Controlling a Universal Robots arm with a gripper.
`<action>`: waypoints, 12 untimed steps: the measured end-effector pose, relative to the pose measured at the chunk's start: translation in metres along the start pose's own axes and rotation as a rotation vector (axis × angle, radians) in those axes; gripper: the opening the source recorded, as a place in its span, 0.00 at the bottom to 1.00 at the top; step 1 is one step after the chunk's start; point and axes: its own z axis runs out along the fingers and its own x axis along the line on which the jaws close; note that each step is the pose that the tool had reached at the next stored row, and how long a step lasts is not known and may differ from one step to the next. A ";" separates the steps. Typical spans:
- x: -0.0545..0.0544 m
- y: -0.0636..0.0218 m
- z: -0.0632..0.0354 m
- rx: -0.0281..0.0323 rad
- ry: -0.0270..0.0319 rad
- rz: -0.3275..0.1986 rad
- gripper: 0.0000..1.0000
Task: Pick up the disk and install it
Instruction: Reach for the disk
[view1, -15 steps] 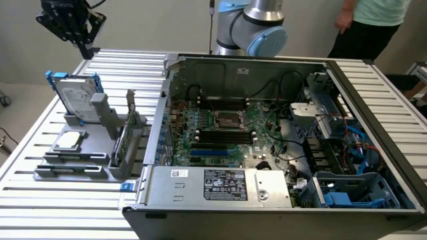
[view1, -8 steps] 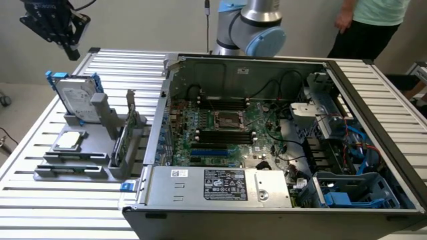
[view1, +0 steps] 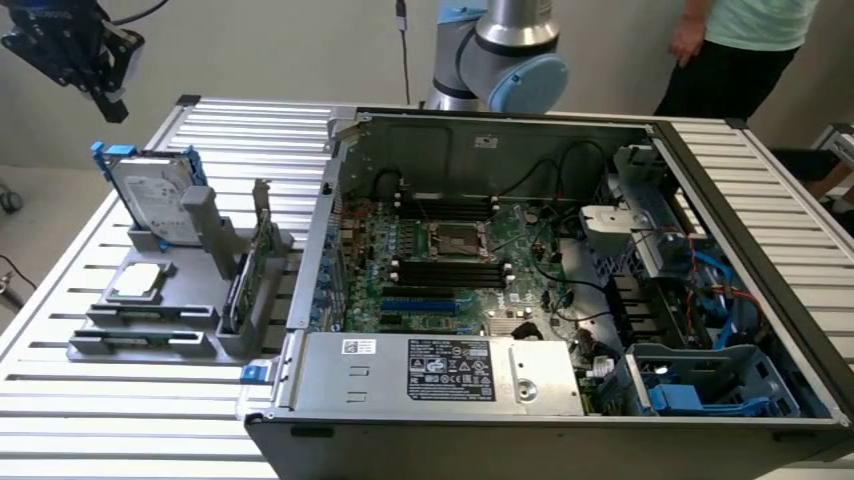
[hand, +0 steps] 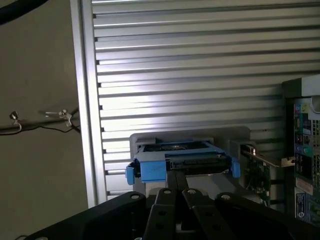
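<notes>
Jaws drawn close together and gripping nothing, the gripper (view1: 112, 106) hangs in the air over the table's (view1: 80, 400) far corner on the exterior view's left, above the disk (view1: 156, 195) and clear of it. The disk stands on edge in a grey holder (view1: 187, 345) near that same side edge, its label facing out and its blue carrier around it. From the wrist view, the dark fingers (hand: 172, 187) point toward its upper edge. A small silver chip (view1: 140, 282) lies flat on the holder, nearer the front edge. Just right of it a green card (view1: 243, 288) stands upright. An open computer case (view1: 494, 140) takes up the middle of the table, its board exposed. A person (view1: 747, 50) stands beyond the far edge.
</notes>
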 end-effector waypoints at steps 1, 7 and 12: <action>0.001 0.0000 0.0000 0.0015 -0.0002 0.000 0.11; 0.001 0.0000 0.0000 0.0027 -0.0002 0.000 0.11; 0.001 0.0000 0.0001 0.0026 -0.0004 0.000 0.11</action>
